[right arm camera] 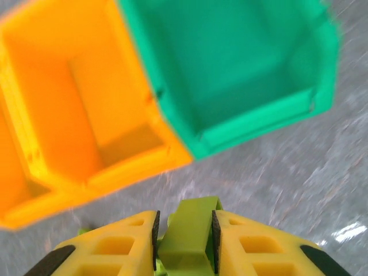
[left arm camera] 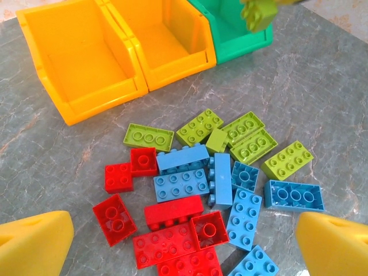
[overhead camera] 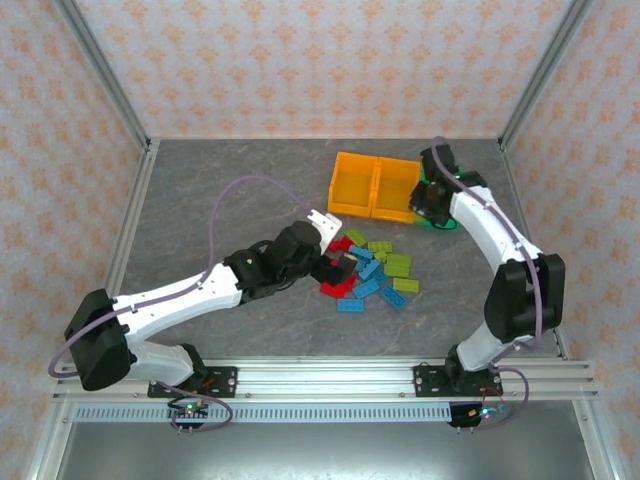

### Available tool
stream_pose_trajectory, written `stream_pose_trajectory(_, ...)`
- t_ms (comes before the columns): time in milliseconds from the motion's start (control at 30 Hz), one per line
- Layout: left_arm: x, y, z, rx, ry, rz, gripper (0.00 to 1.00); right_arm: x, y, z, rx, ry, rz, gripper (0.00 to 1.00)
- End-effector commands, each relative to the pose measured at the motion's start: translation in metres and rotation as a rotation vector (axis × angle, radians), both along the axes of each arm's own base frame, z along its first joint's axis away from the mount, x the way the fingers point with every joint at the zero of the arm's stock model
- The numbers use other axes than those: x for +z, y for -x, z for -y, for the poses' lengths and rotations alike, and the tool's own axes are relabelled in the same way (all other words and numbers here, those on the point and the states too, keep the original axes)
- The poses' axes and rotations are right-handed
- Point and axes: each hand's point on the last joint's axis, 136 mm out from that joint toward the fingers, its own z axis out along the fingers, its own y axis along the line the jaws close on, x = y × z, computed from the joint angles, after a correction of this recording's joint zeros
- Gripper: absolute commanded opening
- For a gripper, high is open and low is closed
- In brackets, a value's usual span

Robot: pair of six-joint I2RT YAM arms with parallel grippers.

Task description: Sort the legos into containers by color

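Clamped in right gripper (right arm camera: 184, 241): yellow-green brick (right arm camera: 190, 221), pinched across smooth side walls, just short of green bin (right arm camera: 259, 123). Looks light, rigid, slick (best taken across flat sides, not studs). Over loose pile of legos (left arm camera: 190, 190): left gripper (left arm camera: 184, 247), spread wide, empty.

I see bright, even light with soft shadows; right wrist view smears the green bin (right arm camera: 259, 123) with motion blur; glare streaks the tabletop (right arm camera: 351, 233); left wrist view is sharp.
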Motion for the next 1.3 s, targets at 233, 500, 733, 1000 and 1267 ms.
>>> stream_pose_trajectory(233, 0.008, -0.024, -0.009, 0.221, 0.145, -0.081, 1.00, -0.034, -0.091, 0.046, -0.071, -0.016, -0.054, 0.35)
stream_pose_trajectory(500, -0.015, -0.043, -0.056, 0.595, 0.183, -0.280, 0.98, 0.004, -0.091, 0.043, -0.030, -0.019, -0.028, 0.63)
stream_pose_trajectory(733, -0.059, -0.056, -0.079, 0.733, -0.040, -0.414, 0.75, 0.062, -0.009, -0.011, 0.100, -0.231, 0.010, 0.65)
stream_pose_trajectory(1000, -0.123, -0.057, -0.064, 0.633, -0.260, -0.582, 0.67, 0.075, 0.088, -0.053, 0.171, -0.322, 0.015, 0.75)
stream_pose_trajectory(1267, -0.161, -0.070, -0.056, 0.622, -0.302, -0.642, 0.63, 0.071, 0.108, -0.056, 0.219, -0.306, -0.053, 0.79)
